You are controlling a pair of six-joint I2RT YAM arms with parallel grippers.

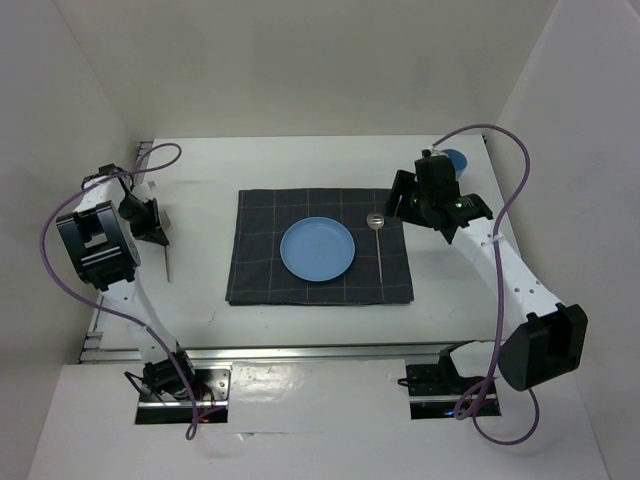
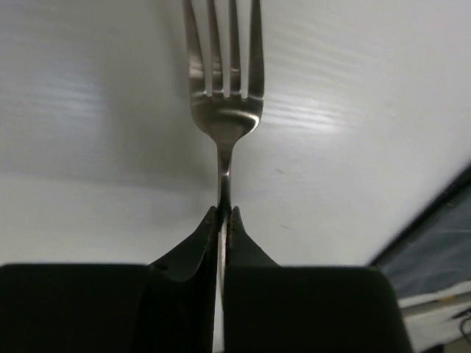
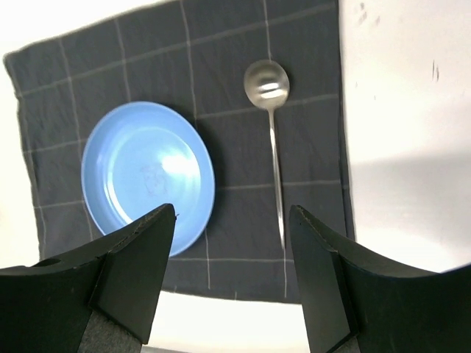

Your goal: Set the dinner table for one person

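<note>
The white dinner table (image 1: pixel 300 165) carries a dark grey checked mat (image 1: pixel 260 275). A blue plate (image 1: pixel 316 249) sits at the mat's middle, and a metal spoon (image 1: pixel 378 245) lies on the mat's right side. Left of the mat, my left gripper (image 1: pixel 160 235) is shut on the handle of a metal fork (image 1: pixel 167 262). In the left wrist view the fork (image 2: pixel 224 88) points its tines away from the pinched fingertips of that gripper (image 2: pixel 224 215). My right gripper (image 3: pixel 232 220) hangs open above the mat's right edge, just right of the spoon (image 3: pixel 266 81), holding nothing.
A blue cup (image 1: pixel 455 160) stands at the back right, partly hidden behind the right arm. White walls close in the table on three sides. A metal rail (image 1: pixel 300 352) runs along the near edge.
</note>
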